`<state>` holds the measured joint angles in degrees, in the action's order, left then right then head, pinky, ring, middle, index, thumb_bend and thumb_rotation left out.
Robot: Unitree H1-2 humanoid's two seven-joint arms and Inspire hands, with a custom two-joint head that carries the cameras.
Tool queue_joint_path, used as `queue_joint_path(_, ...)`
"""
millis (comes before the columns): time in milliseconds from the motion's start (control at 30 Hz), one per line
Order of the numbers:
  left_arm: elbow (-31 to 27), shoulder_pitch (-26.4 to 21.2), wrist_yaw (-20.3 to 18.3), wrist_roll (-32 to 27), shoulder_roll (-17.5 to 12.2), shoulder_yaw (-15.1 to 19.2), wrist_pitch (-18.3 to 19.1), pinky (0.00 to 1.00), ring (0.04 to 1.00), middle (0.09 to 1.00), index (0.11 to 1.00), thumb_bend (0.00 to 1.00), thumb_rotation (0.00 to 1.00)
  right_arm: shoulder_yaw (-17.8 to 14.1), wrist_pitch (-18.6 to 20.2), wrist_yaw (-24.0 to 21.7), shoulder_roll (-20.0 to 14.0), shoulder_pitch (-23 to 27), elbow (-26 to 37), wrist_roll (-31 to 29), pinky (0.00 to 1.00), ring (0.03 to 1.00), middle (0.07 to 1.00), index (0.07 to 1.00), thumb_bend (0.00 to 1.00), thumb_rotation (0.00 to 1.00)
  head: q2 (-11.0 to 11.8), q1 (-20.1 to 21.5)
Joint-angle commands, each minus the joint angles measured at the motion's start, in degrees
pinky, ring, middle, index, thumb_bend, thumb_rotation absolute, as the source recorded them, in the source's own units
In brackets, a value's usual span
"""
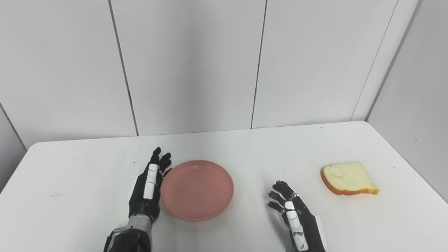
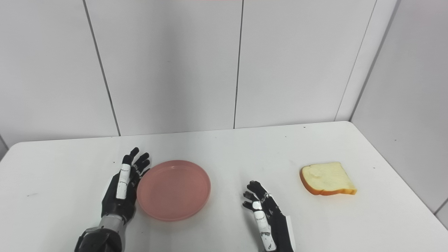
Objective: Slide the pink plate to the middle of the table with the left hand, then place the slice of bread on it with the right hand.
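1. Left hand point(image 1: 148, 189): fingers extended and apart, holding nothing, set edge-on against the rim of the pink plate point(image 1: 197, 189) at its 9 o'clock side.
2. Pink plate: flat on the white table point(image 1: 87, 168), near its middle, nothing on it.
3. Right hand point(image 1: 292, 213): fingers spread, empty, at the plate's 4 o'clock, apart from it.
4. Slice of bread point(image 1: 350, 178): lying flat at the plate's 3 o'clock, well apart from both hands.

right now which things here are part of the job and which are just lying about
Part of the job:
pink plate
slice of bread
left robot hand
right robot hand

Just lying about:
nothing else on the table
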<state>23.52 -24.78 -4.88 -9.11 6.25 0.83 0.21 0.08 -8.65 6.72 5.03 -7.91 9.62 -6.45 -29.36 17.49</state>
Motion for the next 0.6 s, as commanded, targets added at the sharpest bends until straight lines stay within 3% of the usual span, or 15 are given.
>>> queue_joint_path(0, -1.1, -0.2, -0.5, -0.2, 0.1, -0.5, 1.9, 0.90, 0.936, 0.896, 0.925, 0.94, 0.84, 0.8, 0.8, 0.8, 4.2, -4.1, -2.0, -0.5, 0.76, 0.795, 0.827, 0.794, 0.78, 0.79, 0.0, 1.5)
queue_joint_path(267, -2.8, 0.0, -1.3, 1.3, -0.4, -2.3, 3.6, 0.88, 0.914, 0.891, 0.937, 0.91, 0.86, 1.4, 1.4, 2.4, 5.1, -3.3, -2.1, 1.0, 0.77, 0.813, 0.835, 0.791, 0.77, 0.80, -0.4, 4.1)
queue_joint_path(567, -3.2, -0.1, -1.3, 0.6, 0.7, -3.0, 4.7, 0.96, 0.954, 0.899, 0.948, 0.92, 0.84, 2.3, 0.4, 2.9, 5.0, -3.3, -1.9, 3.8, 0.79, 0.825, 0.841, 0.809, 0.75, 0.81, -0.6, 5.6)
